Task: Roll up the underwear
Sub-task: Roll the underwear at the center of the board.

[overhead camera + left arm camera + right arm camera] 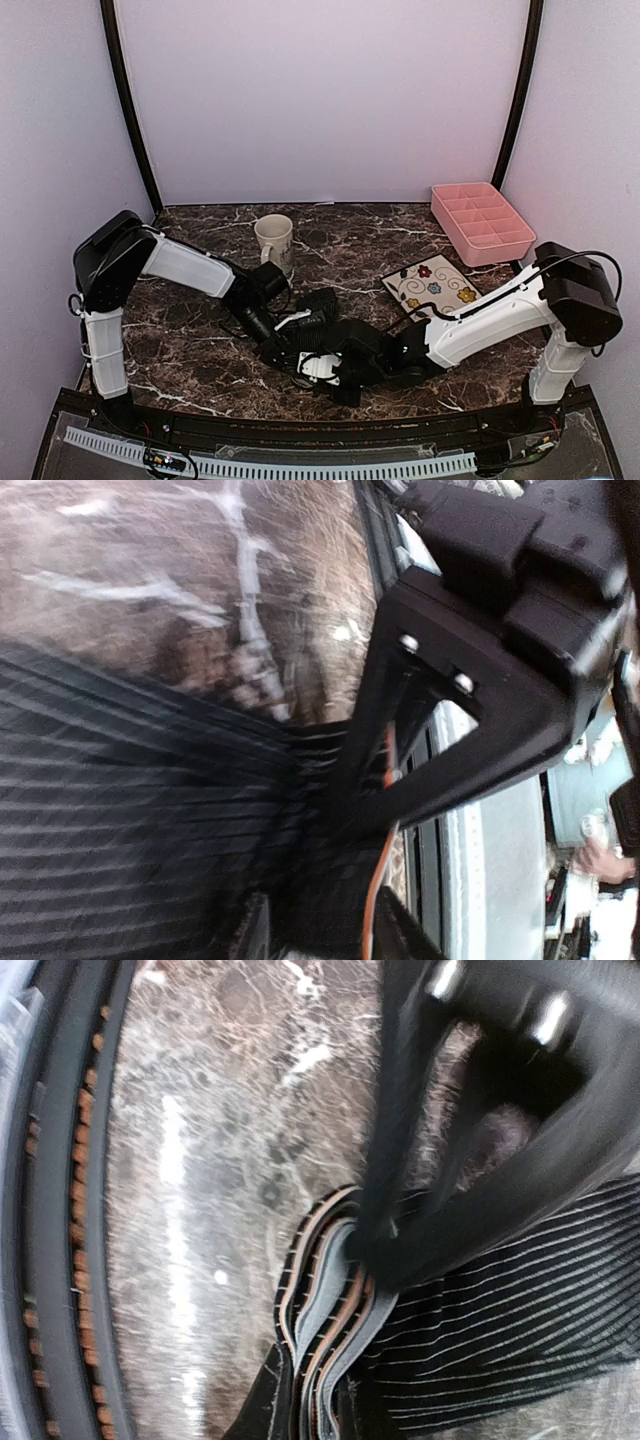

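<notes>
From above, we see the left gripper [298, 345] and the right gripper [345, 368] meeting low over the near middle of the dark brown marble-patterned table [190, 350], in front of a cream ceramic mug [274, 238]. A white square plate with painted flowers [432, 285] and a pink plastic tray of compartments [482, 222] lie to the right. What the right gripper holds is hidden there.

In the left wrist view, the black ribbed cloth underwear [130, 840] lies spread on the table, and the left gripper's fingers [500, 730] are opening at its gathered edge.

In the right wrist view, the right gripper pinches the garment's folded edge, where grey inner layers stack
</notes>
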